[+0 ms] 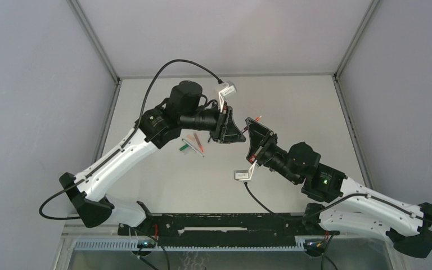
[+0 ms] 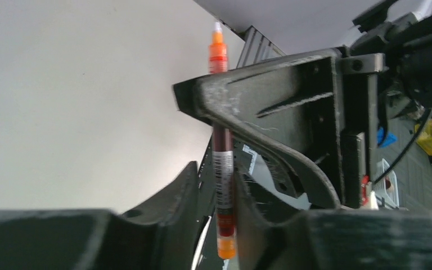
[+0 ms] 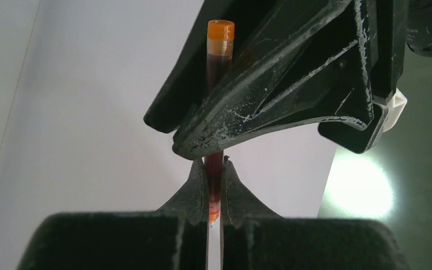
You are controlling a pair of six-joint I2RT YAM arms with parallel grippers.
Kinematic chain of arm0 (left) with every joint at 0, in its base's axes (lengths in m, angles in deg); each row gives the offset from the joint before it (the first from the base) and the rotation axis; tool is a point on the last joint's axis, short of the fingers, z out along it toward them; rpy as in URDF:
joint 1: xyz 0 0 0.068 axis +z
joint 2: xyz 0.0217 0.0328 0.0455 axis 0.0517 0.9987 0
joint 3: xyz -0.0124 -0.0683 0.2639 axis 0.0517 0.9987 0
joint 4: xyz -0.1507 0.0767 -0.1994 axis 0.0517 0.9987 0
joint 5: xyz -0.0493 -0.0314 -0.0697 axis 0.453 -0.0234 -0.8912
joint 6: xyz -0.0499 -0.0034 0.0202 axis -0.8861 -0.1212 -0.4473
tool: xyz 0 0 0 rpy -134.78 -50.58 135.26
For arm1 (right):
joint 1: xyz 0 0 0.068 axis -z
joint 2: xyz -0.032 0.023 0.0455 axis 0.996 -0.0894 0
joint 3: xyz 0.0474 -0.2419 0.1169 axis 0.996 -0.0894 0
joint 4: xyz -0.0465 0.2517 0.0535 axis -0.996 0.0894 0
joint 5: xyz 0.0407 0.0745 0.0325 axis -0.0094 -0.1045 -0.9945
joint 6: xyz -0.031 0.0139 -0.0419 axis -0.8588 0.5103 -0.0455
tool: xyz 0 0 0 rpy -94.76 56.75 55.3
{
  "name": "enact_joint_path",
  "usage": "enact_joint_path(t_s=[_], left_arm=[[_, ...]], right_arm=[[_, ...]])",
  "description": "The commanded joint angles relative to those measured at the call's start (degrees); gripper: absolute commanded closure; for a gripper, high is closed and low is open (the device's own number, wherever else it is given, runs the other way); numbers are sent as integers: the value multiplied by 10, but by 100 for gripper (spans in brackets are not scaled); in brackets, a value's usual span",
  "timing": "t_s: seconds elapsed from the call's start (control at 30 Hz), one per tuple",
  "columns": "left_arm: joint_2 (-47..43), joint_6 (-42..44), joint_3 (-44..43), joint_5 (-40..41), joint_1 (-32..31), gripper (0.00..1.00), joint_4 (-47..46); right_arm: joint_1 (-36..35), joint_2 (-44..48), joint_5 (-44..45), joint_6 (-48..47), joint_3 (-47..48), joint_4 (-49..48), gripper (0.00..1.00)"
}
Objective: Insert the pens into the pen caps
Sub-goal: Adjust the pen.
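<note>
A pale desk (image 1: 292, 101) is sitting inside grey walls (image 1: 34, 84), with a slotted white cable duct (image 1: 107, 244) running along its near edge.

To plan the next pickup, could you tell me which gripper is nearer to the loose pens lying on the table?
Left. The left gripper hovers just right of the loose pens; the right gripper sits beyond it, farther right.
</note>
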Motion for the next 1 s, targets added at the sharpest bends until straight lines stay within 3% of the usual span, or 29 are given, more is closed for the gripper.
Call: enact_joint_path(t_s=[0.0, 0.2, 0.47, 0.7, 0.8, 0.9, 0.97], left_arm=[[3, 5, -44, -10, -3, 76, -9], [7, -2, -45, -4, -3, 100, -10], [11, -18, -43, 54, 1, 100, -5], [-27, -55, 5, 92, 44, 100, -59], [-56, -56, 33, 112, 58, 100, -86], [-81, -49, 57, 121, 60, 100, -117], [-96, -46, 74, 116, 59, 100, -142]], right_arm=[[-1, 4, -11, -13, 5, -18, 100], [-1, 9, -19, -17, 5, -2, 91], [-13, 24, -36, -4, 5, 13, 57], [-35, 56, -44, 60, -9, 21, 50], [-39, 78, -76, 160, -26, -11, 51], [-41, 91, -122, 398, -30, -87, 54], [-38, 81, -95, 574, -30, -165, 55]])
